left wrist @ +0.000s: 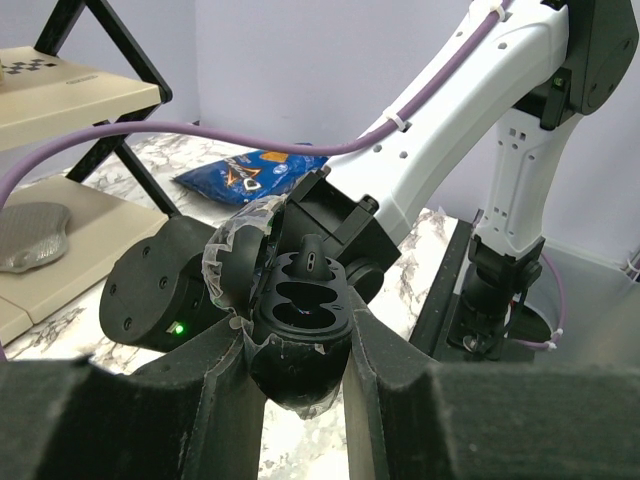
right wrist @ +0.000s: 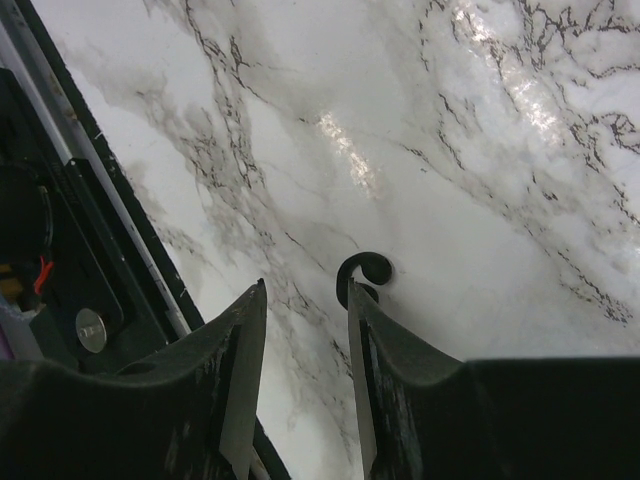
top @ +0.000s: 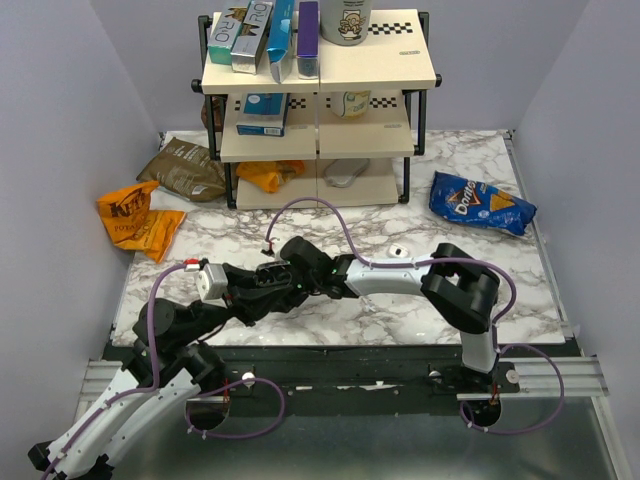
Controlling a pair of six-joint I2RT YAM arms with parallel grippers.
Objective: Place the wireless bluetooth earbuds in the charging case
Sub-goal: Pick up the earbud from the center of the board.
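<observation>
My left gripper (left wrist: 298, 330) is shut on the charging case (left wrist: 300, 345), a glossy black oval held up off the table with its lid (left wrist: 238, 258) swung open to the left. One small black earbud (left wrist: 312, 260) sticks up at the far end of the case's insert. My right gripper (right wrist: 305, 290) is open, with only marble showing between its fingers. A second black earbud (right wrist: 364, 271) shows right at the tip of its right finger (right wrist: 385, 350); whether they touch I cannot tell. In the top view both grippers (top: 262, 290) (top: 288, 272) meet near the table's front left.
A three-tier shelf (top: 318, 100) with boxes stands at the back. A blue chip bag (top: 482, 203) lies at the right, with orange (top: 140, 218) and brown (top: 185, 168) bags at the left. A small white object (top: 399, 250) lies mid-table. The table's black front rail (right wrist: 70, 240) is close by.
</observation>
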